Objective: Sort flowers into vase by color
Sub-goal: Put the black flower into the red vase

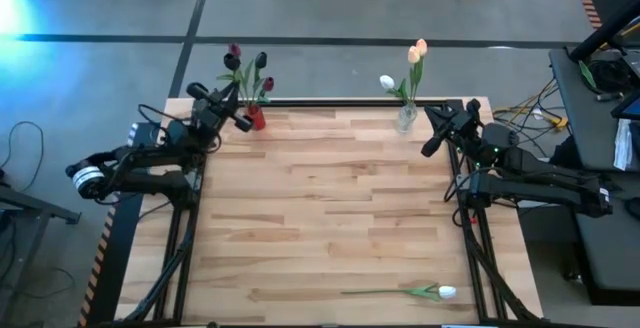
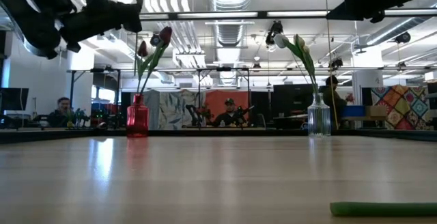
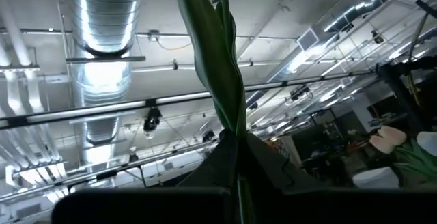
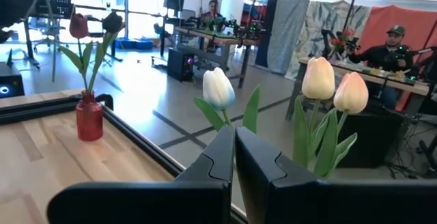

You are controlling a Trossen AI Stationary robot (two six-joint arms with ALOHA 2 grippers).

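One white tulip (image 1: 440, 291) near table (image 1: 330, 198) edge

1. Dark tulips (image 1: 245, 68), maroon and near-black, stand upright in a red vase (image 1: 256, 118) in the high view's upper left.
2. Light tulips (image 1: 408, 66), white and peach, stand in a clear vase (image 1: 405, 118) at upper centre-right.
3. One white tulip (image 1: 425, 291) lies flat at lower right, head pointing right.

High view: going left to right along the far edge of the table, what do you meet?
Left claw → red vase of dark tulips → clear vase of light tulips → right claw.
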